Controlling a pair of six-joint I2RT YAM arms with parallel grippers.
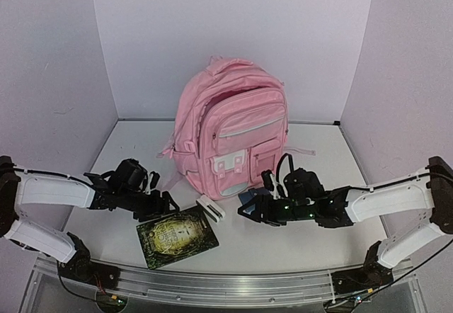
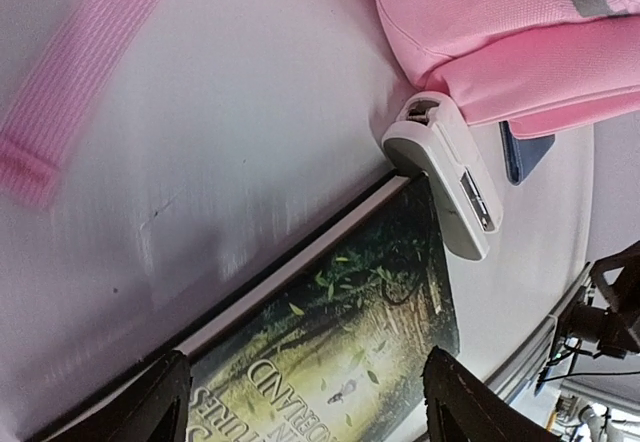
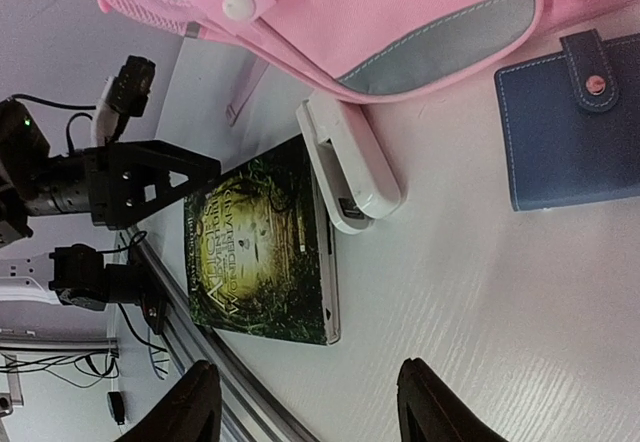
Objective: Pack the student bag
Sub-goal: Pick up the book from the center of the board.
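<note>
Top external view shows the student bag (image 1: pixel 233 132) upright mid-counter (image 1: pixel 311 246), its top gaping, presumably to receive the book (image 1: pixel 177 236), stapler (image 1: pixel 211 208) and wallet (image 1: pixel 248 198) at its foot, where the left claw (image 1: pixel 168 205) and right claw (image 1: pixel 249 211) hover open, empty.

From the left wrist, the student bag (image 2: pixel 480 32) runs off the top and right edges and covers all but a corner of the blue wallet (image 2: pixel 522 152). A pink strap (image 2: pixel 70 82) is blurred and cut by the top edge. The book (image 2: pixel 340 332) is cropped at the bottom, its title only partly legible. Of the left tool (image 2: pixel 305 402) only two fingertips show. From the right wrist, the blue wallet runs off the right edge, and the right tool (image 3: pixel 310 402) shows tips alone.
</note>
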